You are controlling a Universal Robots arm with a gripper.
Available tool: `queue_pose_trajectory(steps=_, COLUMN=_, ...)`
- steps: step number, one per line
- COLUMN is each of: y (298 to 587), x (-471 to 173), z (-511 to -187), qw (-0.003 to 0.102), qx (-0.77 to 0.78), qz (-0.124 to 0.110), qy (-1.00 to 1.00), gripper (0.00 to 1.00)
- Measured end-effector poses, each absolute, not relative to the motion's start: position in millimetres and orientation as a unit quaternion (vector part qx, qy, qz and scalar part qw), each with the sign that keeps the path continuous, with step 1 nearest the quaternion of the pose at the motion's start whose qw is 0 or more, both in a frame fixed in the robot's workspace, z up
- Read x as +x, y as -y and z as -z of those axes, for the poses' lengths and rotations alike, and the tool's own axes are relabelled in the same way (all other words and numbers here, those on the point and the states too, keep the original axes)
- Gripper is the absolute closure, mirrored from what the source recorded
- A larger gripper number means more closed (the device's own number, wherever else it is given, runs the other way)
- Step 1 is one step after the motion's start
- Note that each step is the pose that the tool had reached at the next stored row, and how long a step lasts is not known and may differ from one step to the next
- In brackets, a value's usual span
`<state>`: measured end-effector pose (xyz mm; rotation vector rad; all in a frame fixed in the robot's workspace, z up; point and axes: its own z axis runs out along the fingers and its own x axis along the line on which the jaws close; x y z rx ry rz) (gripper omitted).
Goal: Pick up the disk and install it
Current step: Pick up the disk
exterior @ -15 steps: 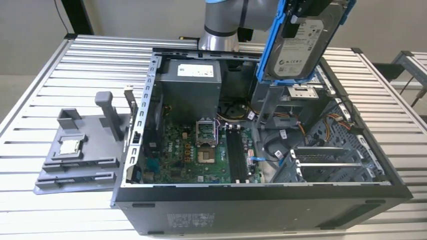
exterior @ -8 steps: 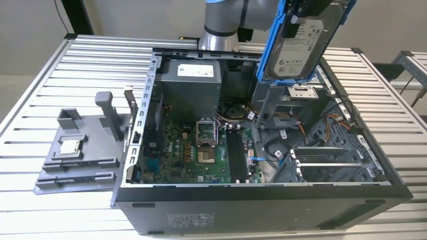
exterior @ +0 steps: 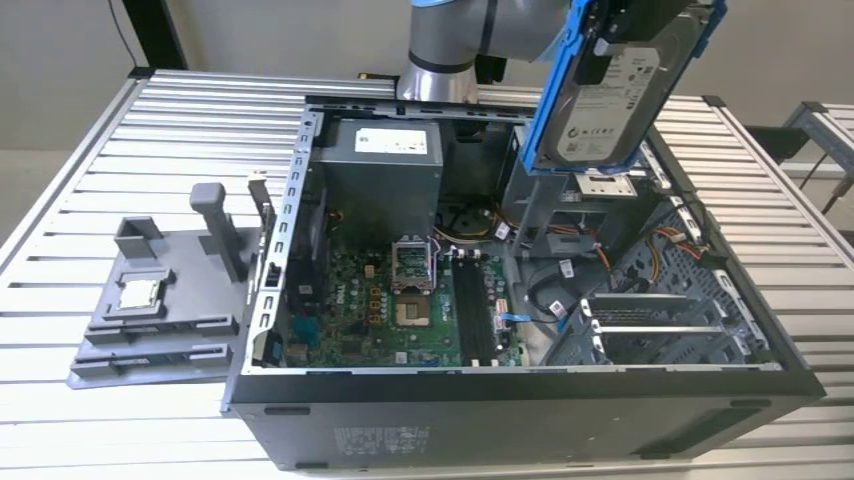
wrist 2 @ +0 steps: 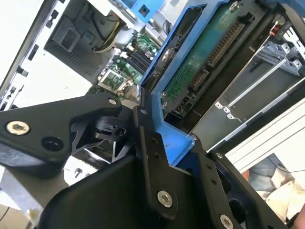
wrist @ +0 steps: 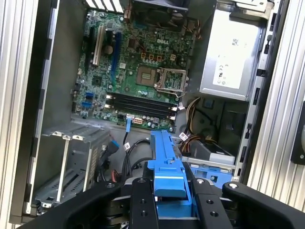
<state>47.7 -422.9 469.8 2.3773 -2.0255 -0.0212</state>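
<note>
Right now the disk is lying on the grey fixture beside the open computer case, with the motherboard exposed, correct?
No. The disk is not on the grey fixture: the exterior view shows it in the air above the open computer case, and in the first wrist view the end effector grips its blue rail. The motherboard is exposed.

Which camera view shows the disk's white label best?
The exterior view: the disk hangs above the computer case, label facing the camera. The second wrist view shows its green circuit-board side; the first wrist view, its blue edge.
</note>
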Motion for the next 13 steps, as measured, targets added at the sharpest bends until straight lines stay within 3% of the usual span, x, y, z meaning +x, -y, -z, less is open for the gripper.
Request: queue_pose_trajectory(steps=13, y=459.6, x=48.8, z=-469.7, qw=0.009, qx=0.759, qz=0.007, qy=0.651, gripper=1.00)
